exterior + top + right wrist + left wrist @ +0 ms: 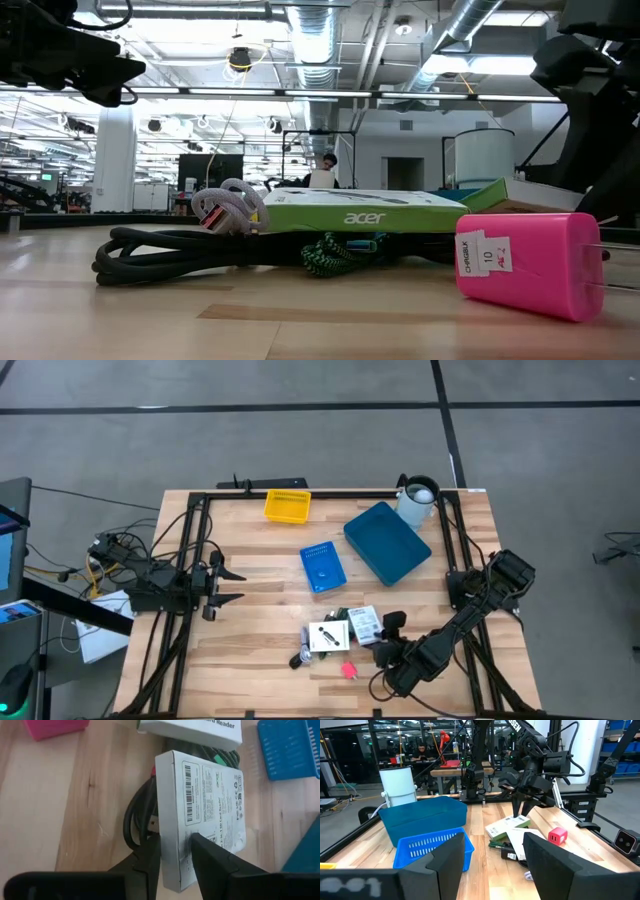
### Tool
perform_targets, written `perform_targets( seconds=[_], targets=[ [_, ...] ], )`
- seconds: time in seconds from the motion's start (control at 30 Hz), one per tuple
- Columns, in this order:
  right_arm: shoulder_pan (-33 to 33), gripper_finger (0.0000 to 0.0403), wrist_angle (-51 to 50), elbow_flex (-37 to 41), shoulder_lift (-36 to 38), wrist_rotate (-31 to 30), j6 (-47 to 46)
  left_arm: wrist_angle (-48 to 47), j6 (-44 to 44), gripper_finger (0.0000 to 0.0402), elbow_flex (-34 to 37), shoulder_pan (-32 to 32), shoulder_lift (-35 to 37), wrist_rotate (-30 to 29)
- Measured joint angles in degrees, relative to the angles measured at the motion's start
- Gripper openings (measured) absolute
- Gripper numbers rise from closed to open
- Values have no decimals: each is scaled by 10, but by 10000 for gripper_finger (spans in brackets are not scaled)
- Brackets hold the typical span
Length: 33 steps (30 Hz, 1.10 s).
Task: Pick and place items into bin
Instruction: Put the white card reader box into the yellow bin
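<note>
my right gripper [172,851] is open around the edge of the white acer box [202,810]; the grasp step is on. next i lift and carry it to the big blue bin [387,542].

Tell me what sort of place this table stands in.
Most likely a robotics lab or open industrial workspace: bare silver ceiling ducts overhead, other workbenches with dark robot arms beyond the wooden table, and a person seated at a desk farther back.
</note>
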State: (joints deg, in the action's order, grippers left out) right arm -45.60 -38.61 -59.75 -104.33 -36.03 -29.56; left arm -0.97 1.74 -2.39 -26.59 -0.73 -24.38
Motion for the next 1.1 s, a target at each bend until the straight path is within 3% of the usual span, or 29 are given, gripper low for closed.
perform_targets(
  seconds=[0.5,0.7,1.1],
  targets=[
    [0,81,-103,-63,0,-15,-12,0,0,192,0,0,0,0],
    [0,59,-109,-65,0,-15,-18,0,0,192,0,0,0,0],
    [0,54,-127,-65,0,-15,-51,0,0,192,0,0,0,0]
  ],
)
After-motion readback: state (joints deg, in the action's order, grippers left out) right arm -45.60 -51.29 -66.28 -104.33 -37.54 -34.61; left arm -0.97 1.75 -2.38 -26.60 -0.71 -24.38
